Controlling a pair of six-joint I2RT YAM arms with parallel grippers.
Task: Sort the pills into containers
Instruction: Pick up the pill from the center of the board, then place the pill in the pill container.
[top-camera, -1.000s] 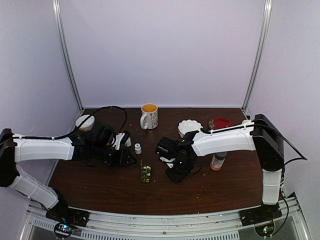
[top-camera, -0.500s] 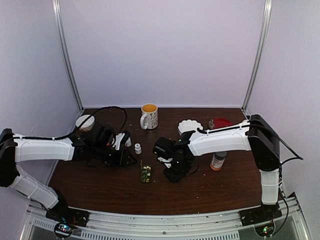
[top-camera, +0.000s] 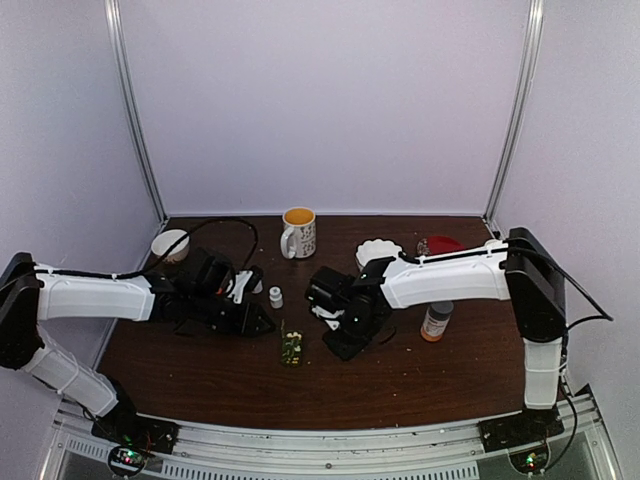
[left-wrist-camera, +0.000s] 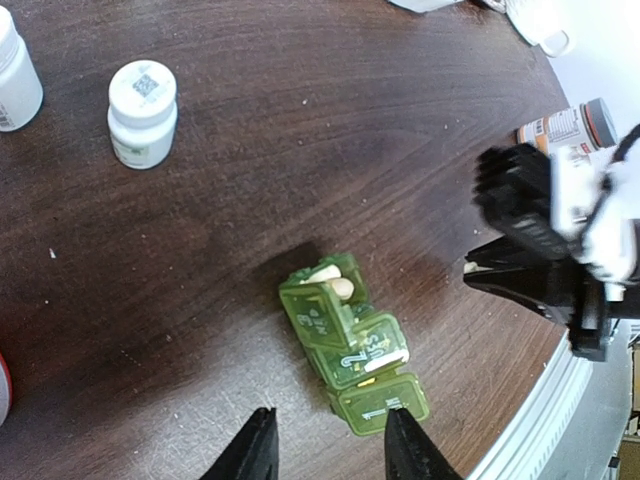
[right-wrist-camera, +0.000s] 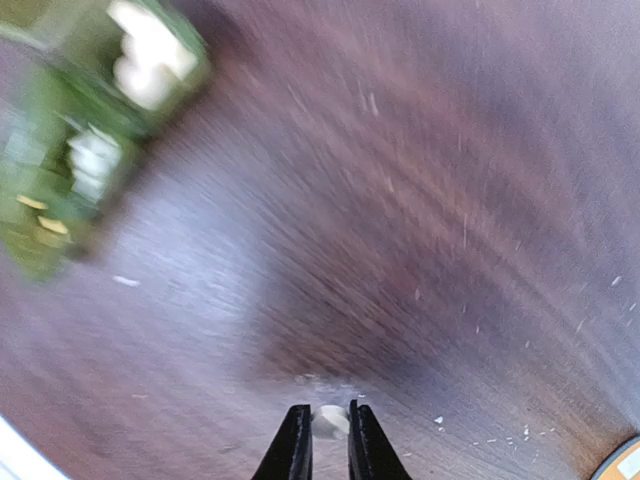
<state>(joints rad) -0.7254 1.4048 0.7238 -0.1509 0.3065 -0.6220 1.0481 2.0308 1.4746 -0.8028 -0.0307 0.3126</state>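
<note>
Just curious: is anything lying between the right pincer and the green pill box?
Only bare tabletop with a few pale specks separates the right pincer, pinching a white pill, from the green pill box; the right wrist view shows it.

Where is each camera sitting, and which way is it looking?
Top external: high behind the arms, looking down at the table; left arm and right arm both show.
Left wrist: on the left wrist, looking down at the green pill box and a white bottle; its open jaws show below.
Right wrist: on the right wrist, close above the table, blurry; its jaws pinch a white pill.
Shared: both wrist views show the green pill box.
</note>
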